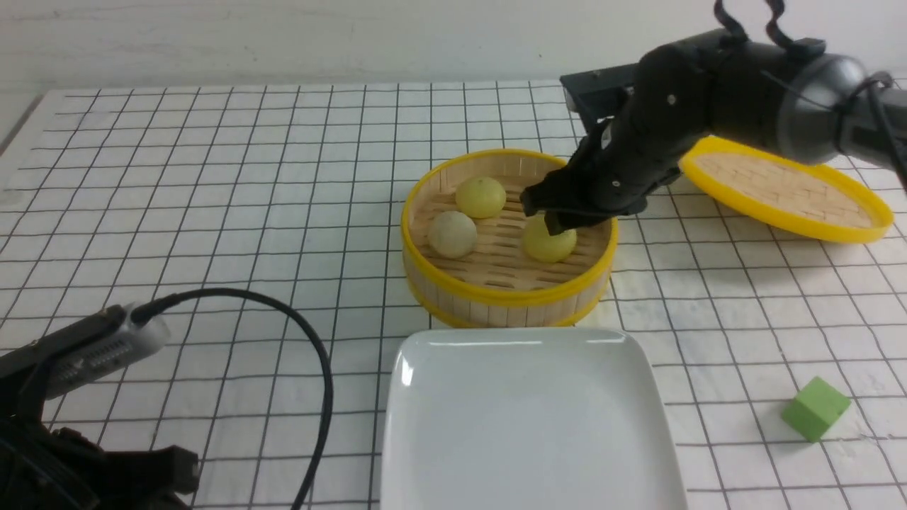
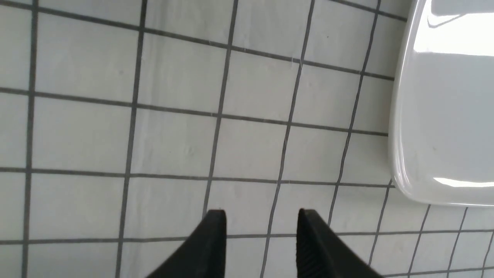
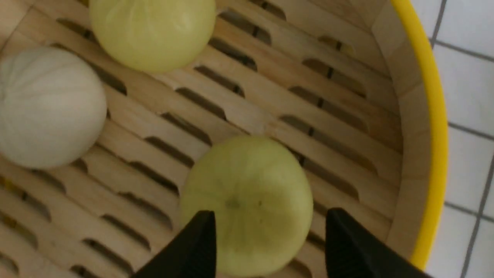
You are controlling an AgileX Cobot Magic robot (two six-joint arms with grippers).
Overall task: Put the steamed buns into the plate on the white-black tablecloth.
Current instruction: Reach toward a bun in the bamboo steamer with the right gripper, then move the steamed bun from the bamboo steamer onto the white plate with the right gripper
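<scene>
Three steamed buns lie in a yellow-rimmed bamboo steamer [image 1: 506,294]: a pale yellow one [image 1: 480,197] at the back, an off-white one [image 1: 452,234] on the left, and a pale yellow one [image 1: 551,244] [image 3: 247,204] on the right. My right gripper [image 1: 549,221] [image 3: 270,216] hangs open just above the right-hand bun, one finger on each side, and a gap shows beside one finger. The white plate [image 1: 524,425] [image 2: 444,116] sits bare on the white-black tablecloth [image 1: 212,177], in front of the steamer. My left gripper [image 2: 260,216] is open over bare cloth beside the plate.
The steamer's flat lid [image 1: 786,188] leans at the back right, behind my right arm. A green cube [image 1: 815,409] sits at the front right. My left arm [image 1: 85,354] and its black cable [image 1: 312,340] occupy the front left corner.
</scene>
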